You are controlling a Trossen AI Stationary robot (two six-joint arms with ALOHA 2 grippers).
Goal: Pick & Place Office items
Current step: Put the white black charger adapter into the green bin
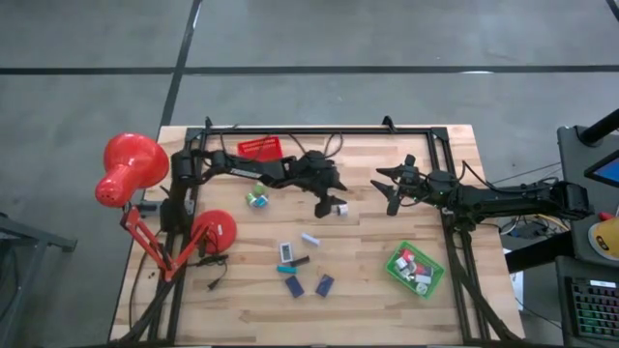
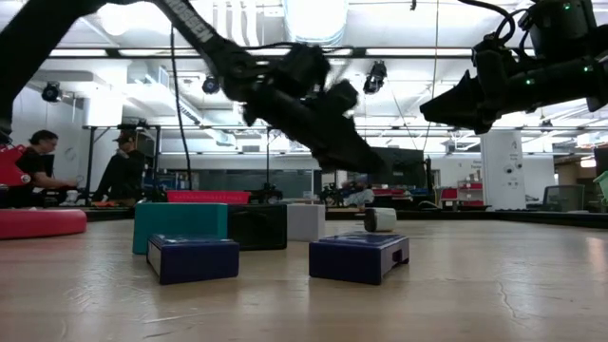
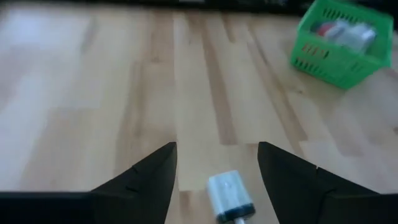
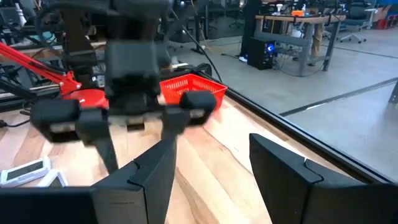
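A small white office item [image 3: 229, 194] lies on the wooden table [image 1: 387, 242], below and between the open fingers of my left gripper [image 3: 216, 149], which hangs above it [image 2: 366, 163] without touching. In the high view this item [image 1: 341, 207] sits just beside the left gripper [image 1: 329, 201]. More office items lie nearer the front: a white piece [image 1: 309, 238], a white-grey block [image 1: 287, 252], a teal one [image 1: 287, 270] and two navy blocks [image 1: 324, 284]. A green-white piece [image 1: 256, 198] lies to the left. My right gripper [image 1: 385, 190] waits open above the table's right half.
A green tray [image 1: 416, 269] with several small pieces stands at the front right. A red tray [image 1: 259, 148] sits at the far edge, and a big red desk lamp [image 1: 131, 174] stands at the left. A black frame [image 1: 319, 129] borders the table. People sit in the room behind.
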